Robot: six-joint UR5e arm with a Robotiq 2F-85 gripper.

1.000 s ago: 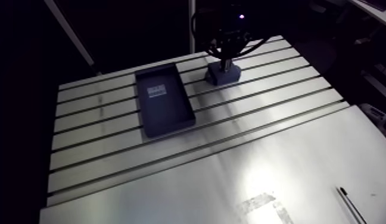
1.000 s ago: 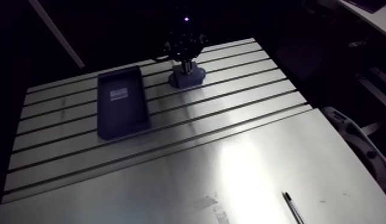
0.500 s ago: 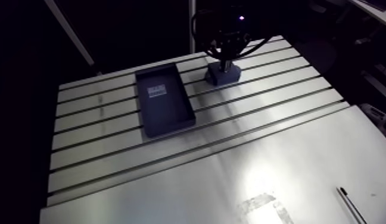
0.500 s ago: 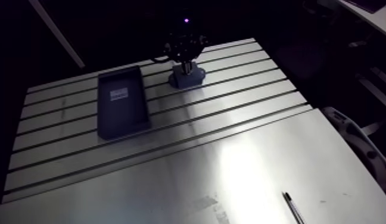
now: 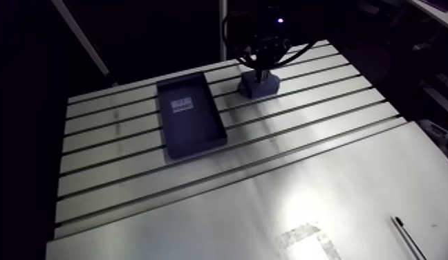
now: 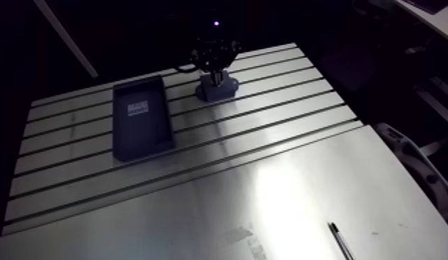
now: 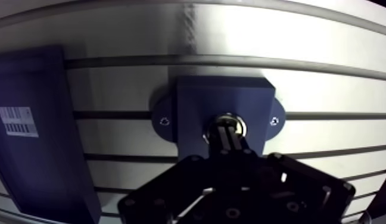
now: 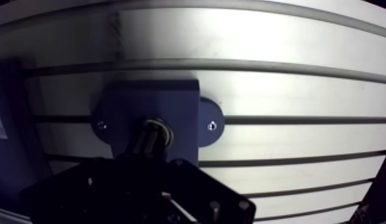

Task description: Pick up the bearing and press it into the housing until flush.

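The dark blue housing (image 7: 195,101) is a square block with two screwed ears, sitting on the slotted table at the far side (image 5: 261,84). The metal bearing (image 7: 239,123) shows as a shiny ring in the housing's middle bore. My gripper (image 7: 226,139) stands straight over it, shut, with both fingers pressed together and their tips down on the bearing. The fingers hide the bearing's centre, so I cannot tell how deep it sits.
A dark rectangular tray (image 5: 191,116) with a white label lies beside the housing. The slotted aluminium table (image 5: 303,152) gives way to a smooth plate nearer the camera, where a dark pen (image 5: 406,238) lies by the corner.
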